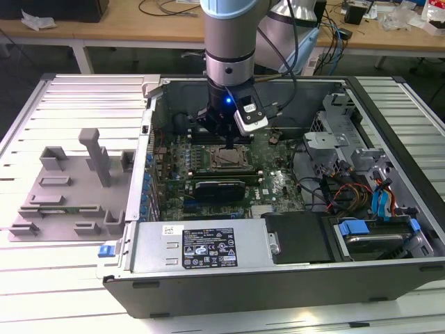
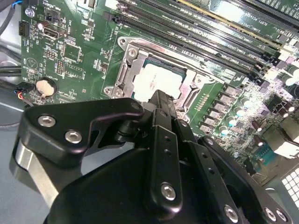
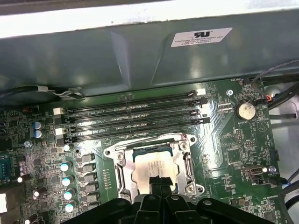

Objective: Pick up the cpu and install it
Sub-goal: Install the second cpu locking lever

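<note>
The cpu (image 3: 153, 168) lies flat inside the socket frame (image 3: 120, 173) on the motherboard (image 3: 233, 140), within the open computer case (image 1: 389, 275) on the counter (image 1: 42, 292). In both wrist views the gripper (image 3: 160, 183) stands directly over the chip's near edge, its jaws pressed together with nothing between them, the tips at or just above the metal top; contact cannot be confirmed. In the exterior view the arm (image 1: 229, 49) hangs vertically above the socket. Judgement: seating calls for even, straight-down pressure. Keep the chip level within the frame and avoid side load on the memory slots (image 3: 135, 116).
</note>
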Controlling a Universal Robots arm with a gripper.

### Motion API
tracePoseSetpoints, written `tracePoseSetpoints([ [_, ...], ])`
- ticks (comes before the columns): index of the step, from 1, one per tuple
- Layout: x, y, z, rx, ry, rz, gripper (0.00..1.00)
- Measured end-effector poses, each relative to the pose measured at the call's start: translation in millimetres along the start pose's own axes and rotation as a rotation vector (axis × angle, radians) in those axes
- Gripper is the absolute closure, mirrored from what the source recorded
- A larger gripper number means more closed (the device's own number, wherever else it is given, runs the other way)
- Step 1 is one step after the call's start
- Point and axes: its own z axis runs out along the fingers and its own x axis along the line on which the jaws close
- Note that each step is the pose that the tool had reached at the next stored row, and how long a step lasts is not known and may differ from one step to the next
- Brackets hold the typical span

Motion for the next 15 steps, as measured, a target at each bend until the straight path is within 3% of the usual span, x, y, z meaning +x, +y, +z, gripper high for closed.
tracePoseSetpoints([
  [9, 0.0, 0.1, -0.2, 0.0004, 0.0001, 0.0, 0.89],
  [15, -0.4, 0.4, -4.0, 0.0003, 0.0, 0.0, 0.89],
])
